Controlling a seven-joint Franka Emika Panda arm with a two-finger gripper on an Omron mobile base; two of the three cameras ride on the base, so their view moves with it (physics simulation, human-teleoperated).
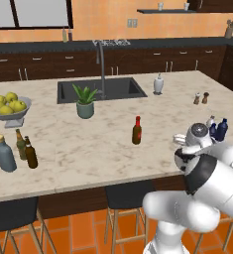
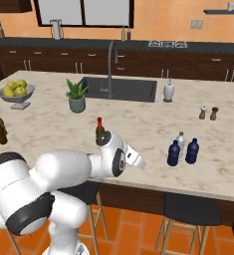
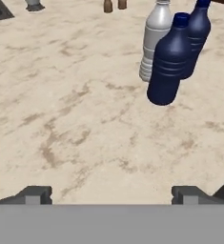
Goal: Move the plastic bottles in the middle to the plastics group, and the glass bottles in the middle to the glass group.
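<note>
On the counter (image 1: 88,149), mid-span: red-capped glass bottle (image 1: 137,131) upright, alone | likely rigid, slick, breakable; grip mid-body, below neck | gripper (image 3: 111,194) spread, empty, near plastics group (image 3: 173,52)

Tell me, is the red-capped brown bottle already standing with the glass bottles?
No. The red-capped brown bottle stands alone mid-counter, far from the grey-blue bottle.

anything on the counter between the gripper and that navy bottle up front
Nothing: in the hand view, bare marble counter runs from the open gripper to the navy bottle.
</note>
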